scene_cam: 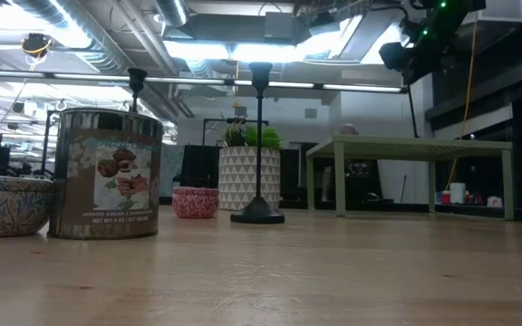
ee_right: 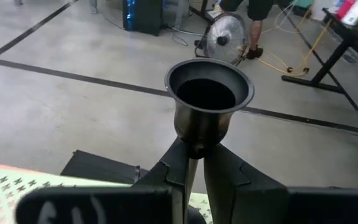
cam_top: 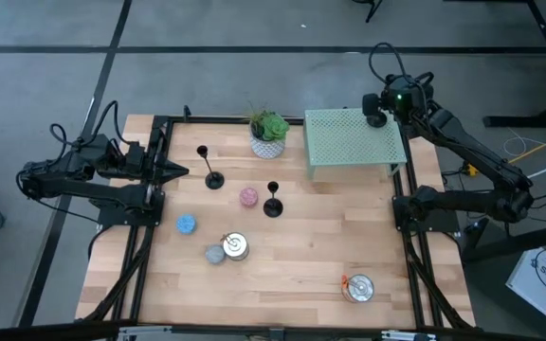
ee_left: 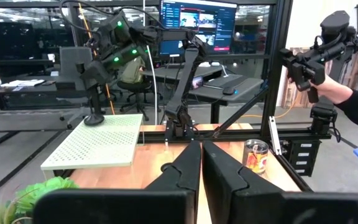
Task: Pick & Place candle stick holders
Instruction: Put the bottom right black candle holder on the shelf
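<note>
Three black holders show in all. Two stand upright on the counter [cam_top: 282,284]: one holder [cam_top: 213,177] just left of the plant pot [cam_top: 268,144], another holder [cam_top: 273,206] just right of the pink candle [cam_top: 248,197]. The third holder [ee_right: 208,102] is clamped in the right hand [ee_right: 194,163], whose fingers are pressed together on its thin stem with the cup-like top rising above them; from the left wrist view its round base [ee_left: 94,119] appears to be at the surface of the green rack [cam_top: 354,142], near the far corner, though whether it touches I cannot tell.

There are three small candles on the counter: pink, blue [cam_top: 187,224] and grey [cam_top: 215,254]. Two silver tins sit there too, one tin [cam_top: 236,246] touching the grey candle, the other tin [cam_top: 358,288] well apart near the front right. One plant, one rack.

The right arm reaches from the counter's right edge, bent at the elbow, up to the rack's far right corner. The left arm is held raised at the left edge, its hand [cam_top: 176,170] with fingers together, holding nothing, pointing in toward the counter.

In the left wrist view a person's sleeve and hand [ee_left: 334,92] show beyond the frame.
</note>
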Tool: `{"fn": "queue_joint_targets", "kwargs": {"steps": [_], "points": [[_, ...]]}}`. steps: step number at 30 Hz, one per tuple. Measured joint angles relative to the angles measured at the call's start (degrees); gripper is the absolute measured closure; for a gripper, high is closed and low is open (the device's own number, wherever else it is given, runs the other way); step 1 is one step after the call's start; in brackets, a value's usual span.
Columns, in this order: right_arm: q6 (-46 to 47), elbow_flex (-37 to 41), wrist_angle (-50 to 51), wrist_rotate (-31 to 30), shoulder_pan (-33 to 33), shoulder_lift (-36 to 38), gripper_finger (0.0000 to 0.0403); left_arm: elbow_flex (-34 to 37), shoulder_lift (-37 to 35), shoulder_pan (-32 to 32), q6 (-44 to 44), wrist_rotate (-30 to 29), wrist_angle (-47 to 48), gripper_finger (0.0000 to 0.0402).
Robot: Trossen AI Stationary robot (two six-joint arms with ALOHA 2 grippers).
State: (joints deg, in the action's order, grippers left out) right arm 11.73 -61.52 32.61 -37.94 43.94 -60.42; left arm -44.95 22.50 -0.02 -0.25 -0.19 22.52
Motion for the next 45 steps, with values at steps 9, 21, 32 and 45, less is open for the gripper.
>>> {"fn": "queue_joint_targets", "kwargs": {"steps": [9,21,32,45], "points": [[1.4,0.0,2.3,-1.0,0.0,0.0,0.0369,0.0,0.0,0.0,0.0,0.0,0.0,0.0393],[1.5,0.0,3.0,-1.0,0.0,0.0,0.0353,0.0,0.0,0.0,0.0,0.0,0.0,0.0390],[1.5,0.0,3.2,-1.0,0.0,0.0,0.0269,0.0,0.0,0.0,0.0,0.0,0.0,0.0391],[1.5,0.0,5.8,-1.0,-0.1,2.1,0.0220,0.0,0.0,0.0,0.0,0.0,0.0,0.0390]]}}
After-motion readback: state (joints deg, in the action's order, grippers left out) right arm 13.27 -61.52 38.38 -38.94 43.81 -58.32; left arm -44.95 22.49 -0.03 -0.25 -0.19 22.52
